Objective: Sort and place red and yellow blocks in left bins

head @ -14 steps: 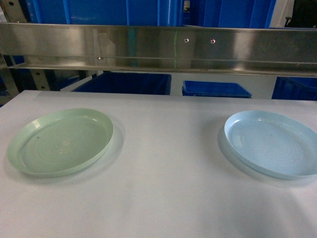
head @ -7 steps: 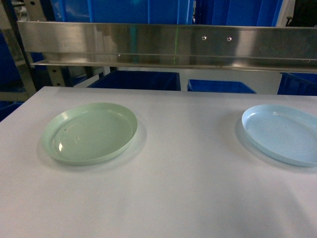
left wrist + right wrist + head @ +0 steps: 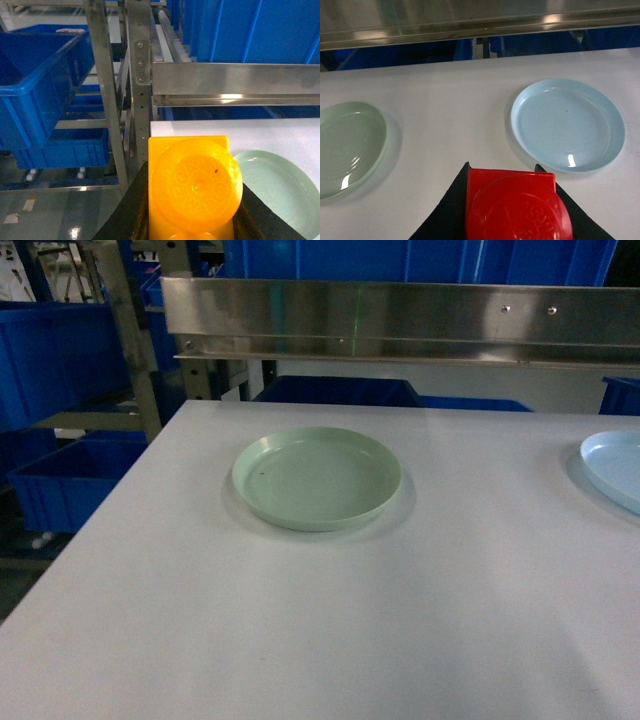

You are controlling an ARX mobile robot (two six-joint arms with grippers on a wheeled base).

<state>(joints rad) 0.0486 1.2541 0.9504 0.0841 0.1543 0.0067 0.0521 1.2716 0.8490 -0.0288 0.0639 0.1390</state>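
Deep blue plastic crates [image 3: 35,90] with thick rims sit on the metal rack [image 3: 107,100] off the white table's [image 3: 330,620] left edge, one above another [image 3: 60,150]. On the table, the shallow pale green round plate [image 3: 317,478] lies near the far edge, the pale blue plate [image 3: 568,124] well apart toward the right edge. The left gripper [image 3: 192,220] pinches the glossy orange-yellow studded brick [image 3: 192,187] short of the table's left far corner; the right gripper [image 3: 512,215] pinches the small red studded cube [image 3: 512,207] above the table.

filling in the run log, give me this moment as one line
left gripper: shut on yellow brick | right gripper: shut on red block | blue crates: left of table | plates: empty
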